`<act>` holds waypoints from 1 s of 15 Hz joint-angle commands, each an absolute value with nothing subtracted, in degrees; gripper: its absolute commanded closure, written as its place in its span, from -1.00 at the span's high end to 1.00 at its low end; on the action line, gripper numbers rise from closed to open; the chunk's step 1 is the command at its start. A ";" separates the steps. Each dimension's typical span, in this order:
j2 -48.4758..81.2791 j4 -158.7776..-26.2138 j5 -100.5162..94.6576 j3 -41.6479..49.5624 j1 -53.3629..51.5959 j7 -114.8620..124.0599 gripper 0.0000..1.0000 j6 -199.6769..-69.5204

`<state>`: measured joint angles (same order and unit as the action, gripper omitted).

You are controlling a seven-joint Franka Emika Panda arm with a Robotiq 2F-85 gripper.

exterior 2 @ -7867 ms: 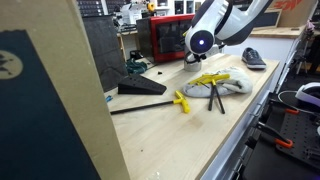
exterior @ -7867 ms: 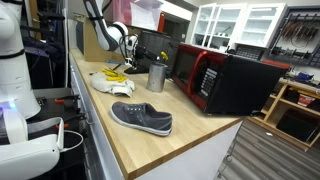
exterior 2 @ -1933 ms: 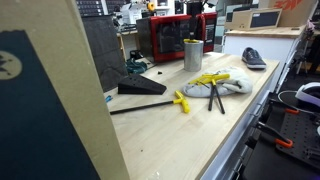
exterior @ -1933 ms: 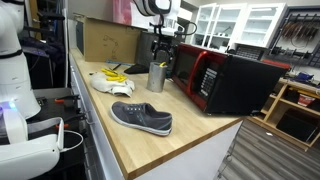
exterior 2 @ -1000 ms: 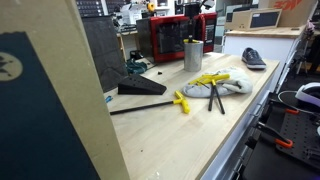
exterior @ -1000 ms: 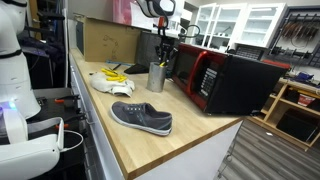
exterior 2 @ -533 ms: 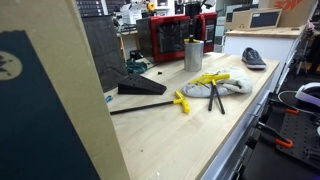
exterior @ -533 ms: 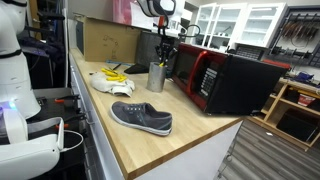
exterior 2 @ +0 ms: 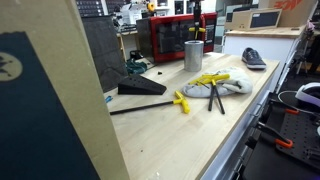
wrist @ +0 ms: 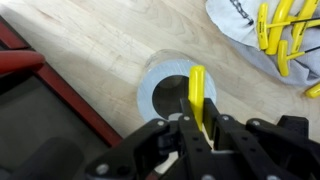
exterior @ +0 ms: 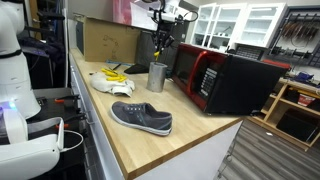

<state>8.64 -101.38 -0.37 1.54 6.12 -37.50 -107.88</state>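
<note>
My gripper (wrist: pixel 200 128) is shut on a yellow-handled tool (wrist: pixel 197 93) and holds it upright, straight above a round metal cup (wrist: pixel 152 92). In the wrist view the tool's tip points down at the cup's dark opening. In both exterior views the gripper (exterior: pixel 160 42) (exterior 2: pixel 197 20) hangs over the cup (exterior: pixel 157 77) (exterior 2: pixel 193 55), which stands on the wooden bench in front of a red and black microwave (exterior: pixel 225 80).
A white cloth with several yellow tools (exterior: pixel 110 81) (exterior 2: pixel 224 82) (wrist: pixel 262 30) lies near the cup. A grey shoe (exterior: pixel 141 118) (exterior 2: pixel 253 58) lies on the bench. A cardboard box (exterior: pixel 105 42) stands at the back. A black wedge (exterior 2: pixel 140 87) and a loose yellow tool (exterior 2: pixel 182 101) lie on the bench.
The arm was already at the cup with the yellow tool. In the last second the gripper has risen a little above the cup.
</note>
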 commanded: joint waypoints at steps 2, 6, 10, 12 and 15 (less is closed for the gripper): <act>2.51 -102.89 -1.32 1.39 4.66 -31.13 -0.92 -103.93; 1.08 -102.66 -0.19 0.86 3.15 -25.76 -0.92 -100.03; 1.16 -102.45 2.16 -0.09 1.36 -18.93 -0.92 -93.61; 0.97 -102.72 3.79 -0.46 0.51 -14.22 -0.92 -91.69; 0.22 -104.07 5.72 -1.06 -0.39 -7.07 -0.92 -93.44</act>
